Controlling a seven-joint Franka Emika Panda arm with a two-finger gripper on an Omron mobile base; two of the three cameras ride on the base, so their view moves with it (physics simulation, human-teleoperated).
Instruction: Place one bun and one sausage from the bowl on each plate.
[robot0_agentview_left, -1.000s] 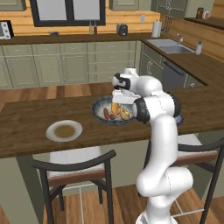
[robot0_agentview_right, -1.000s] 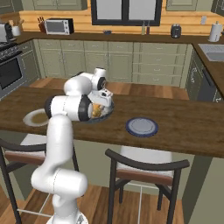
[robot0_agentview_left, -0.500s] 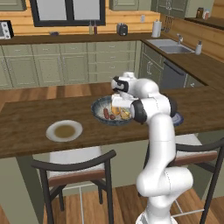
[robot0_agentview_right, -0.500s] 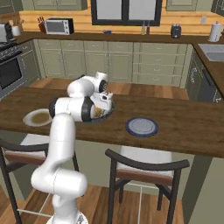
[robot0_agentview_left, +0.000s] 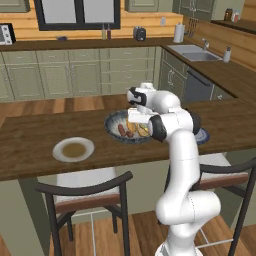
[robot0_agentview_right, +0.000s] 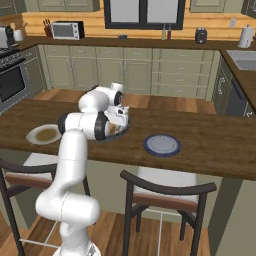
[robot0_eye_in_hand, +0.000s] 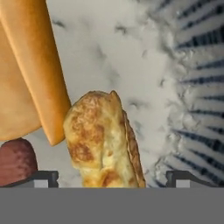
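Flanking the bun (robot0_eye_in_hand: 103, 140): a sausage (robot0_eye_in_hand: 15, 159) and another bun (robot0_eye_in_hand: 30, 65).

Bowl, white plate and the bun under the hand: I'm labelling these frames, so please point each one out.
bowl (robot0_agentview_left: 113, 121): left base view, on its left rim.
plate (robot0_agentview_left: 73, 149): left base view, on its tan centre.
bun (robot0_eye_in_hand: 101, 140): hand view, on its browned top.
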